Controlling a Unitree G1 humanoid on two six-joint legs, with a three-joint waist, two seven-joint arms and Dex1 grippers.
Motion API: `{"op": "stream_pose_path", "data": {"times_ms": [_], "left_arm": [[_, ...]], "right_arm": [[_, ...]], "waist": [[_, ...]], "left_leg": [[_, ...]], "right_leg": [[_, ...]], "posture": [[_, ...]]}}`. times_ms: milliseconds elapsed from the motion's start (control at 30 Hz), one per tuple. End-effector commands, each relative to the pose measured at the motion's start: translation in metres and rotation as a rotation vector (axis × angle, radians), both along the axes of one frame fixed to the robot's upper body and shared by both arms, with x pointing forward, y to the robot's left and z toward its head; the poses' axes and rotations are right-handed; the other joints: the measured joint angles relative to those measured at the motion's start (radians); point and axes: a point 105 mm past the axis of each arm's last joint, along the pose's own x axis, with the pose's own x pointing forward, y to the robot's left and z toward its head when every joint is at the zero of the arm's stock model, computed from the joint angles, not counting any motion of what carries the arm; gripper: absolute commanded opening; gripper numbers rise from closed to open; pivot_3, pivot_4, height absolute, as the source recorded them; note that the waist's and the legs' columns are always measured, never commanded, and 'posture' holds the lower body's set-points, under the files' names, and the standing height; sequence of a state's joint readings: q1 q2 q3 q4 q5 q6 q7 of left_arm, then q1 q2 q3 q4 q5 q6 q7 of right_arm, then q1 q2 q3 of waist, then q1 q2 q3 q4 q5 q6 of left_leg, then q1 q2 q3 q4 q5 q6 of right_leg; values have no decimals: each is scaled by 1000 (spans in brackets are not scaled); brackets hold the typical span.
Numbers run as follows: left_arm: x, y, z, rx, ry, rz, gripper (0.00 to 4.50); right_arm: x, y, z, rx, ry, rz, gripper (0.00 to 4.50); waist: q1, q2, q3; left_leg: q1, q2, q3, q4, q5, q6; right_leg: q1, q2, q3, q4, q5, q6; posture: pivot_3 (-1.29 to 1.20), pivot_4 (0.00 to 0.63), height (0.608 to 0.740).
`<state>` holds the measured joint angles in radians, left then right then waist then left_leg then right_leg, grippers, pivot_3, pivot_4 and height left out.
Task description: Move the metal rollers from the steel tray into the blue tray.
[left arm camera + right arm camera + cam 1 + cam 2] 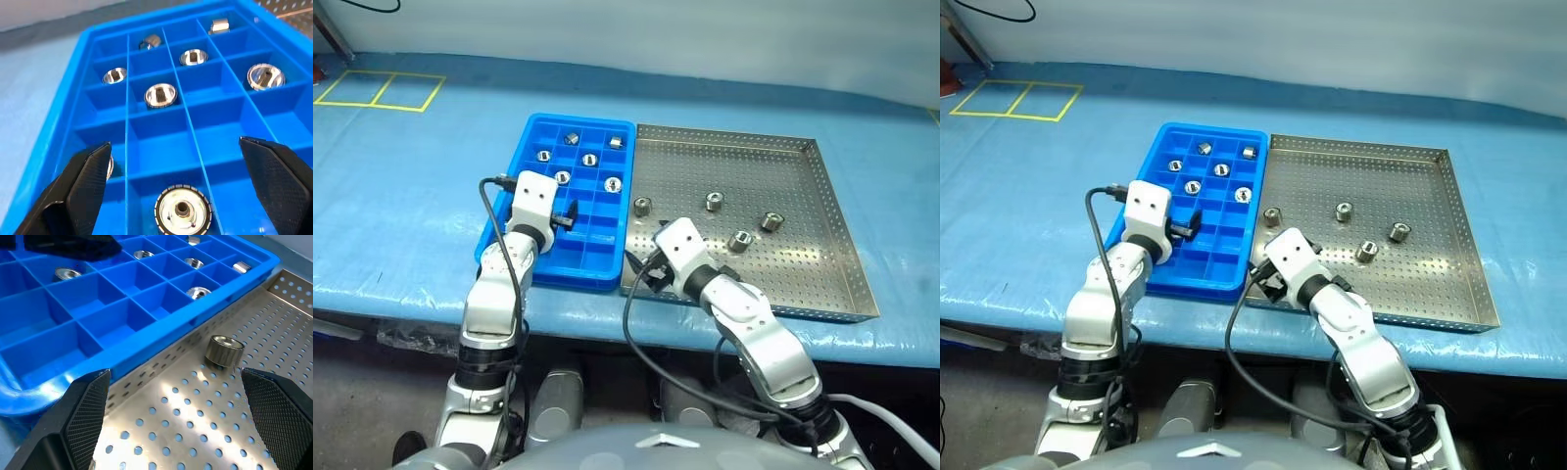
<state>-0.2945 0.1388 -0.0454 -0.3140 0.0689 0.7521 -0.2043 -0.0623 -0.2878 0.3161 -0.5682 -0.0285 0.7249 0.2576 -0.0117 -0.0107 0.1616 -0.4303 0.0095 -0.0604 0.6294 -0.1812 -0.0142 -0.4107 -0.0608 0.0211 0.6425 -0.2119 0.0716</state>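
Note:
The blue tray (568, 280) lies left of the steel tray (803, 274), their sides touching. Several metal rollers (713, 201) stand on the steel tray's perforated floor. Several more rest in the blue tray's far compartments (589, 159). My left gripper (181, 186) hovers open over the blue tray's near-middle compartments. One roller (182, 210) lies loose in the compartment between its fingers. My right gripper (181, 421) is open and low over the steel tray's near left corner, beside the blue tray's wall. The closest roller (224, 350) stands a short way ahead of it.
Both trays sit on a blue-covered table (411, 196) whose front edge (391, 299) runs close to my arms. Yellow tape squares (380, 90) mark the far left. Black cables (489, 211) loop off both wrists.

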Motion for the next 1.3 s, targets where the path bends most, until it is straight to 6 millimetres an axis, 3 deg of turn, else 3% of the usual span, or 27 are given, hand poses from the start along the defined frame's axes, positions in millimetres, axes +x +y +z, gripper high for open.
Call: {"op": "stream_pose_path", "data": {"times_ms": [33, 200, 333, 567, 800, 933, 1100, 1133, 1300], "left_arm": [[2, -33, 15, -7, -101, -150, 4476], [-8, -76, 19, -83, -186, -346, 4476], [-24, -99, 14, -124, -216, -471, 4476], [-45, -108, 5, -171, -187, -572, 4476], [-54, -103, 0, -182, -166, -582, 4476], [-57, -98, -3, -183, -156, -560, 4500], [-59, -88, -3, -183, -172, -501, 4500], [-59, -86, -3, -184, -175, -486, 4500], [-59, -65, -3, -191, -191, -377, 4500]], "right_arm": [[16, -41, 15, -5, -67, -227, 4500], [30, -92, 13, 9, -53, -520, 4500], [36, -116, 6, 44, -24, -660, 4500], [45, -117, -13, 88, 41, -691, 4500], [49, -110, -38, 125, 130, -689, 4500], [51, -106, -40, 179, 156, -681, 3569], [54, -98, -29, 171, 123, -643, 1875], [55, -95, -26, 170, 115, -629, 1713], [62, -64, -3, 177, 56, -508, 1725]], "waist": [[-2, 0, 0], [-7, 0, 0], [-20, 1, 0], [-30, 2, -1], [-25, 2, -1], [-22, 2, -1], [-15, 3, -1], [-14, 3, -1], [-10, 4, 0]], "left_leg": [[0, 0, 0, 0, 0, 0], [0, 0, 1, 0, 0, 0], [0, 0, 1, -1, 0, 0], [2, 1, 1, -1, 0, 0], [1, 1, 1, -1, 0, 0], [1, 1, 1, -1, 0, 0], [1, 1, 1, -1, 0, 0], [1, 1, 1, -1, 0, 0], [1, 1, 1, -2, 0, 0]], "right_leg": [[0, 0, 0, 0, 0, 0], [0, 0, 0, 0, 0, 0], [0, 0, 1, 0, 0, 0], [0, 0, 1, 1, 0, -1], [0, 0, 1, 1, 0, -1], [0, 0, 1, 1, 0, -1], [0, 0, 1, 1, 0, -1], [0, 0, 1, 1, 0, -1], [-1, 0, 1, 1, 0, -1]], "posture": [[-42, 150, 740], [-73, 150, 740], [-72, 150, 740], [-35, 150, 740], [9, 150, 740], [24, 150, 740], [52, 150, 740], [59, 150, 740], [96, 150, 740]]}}
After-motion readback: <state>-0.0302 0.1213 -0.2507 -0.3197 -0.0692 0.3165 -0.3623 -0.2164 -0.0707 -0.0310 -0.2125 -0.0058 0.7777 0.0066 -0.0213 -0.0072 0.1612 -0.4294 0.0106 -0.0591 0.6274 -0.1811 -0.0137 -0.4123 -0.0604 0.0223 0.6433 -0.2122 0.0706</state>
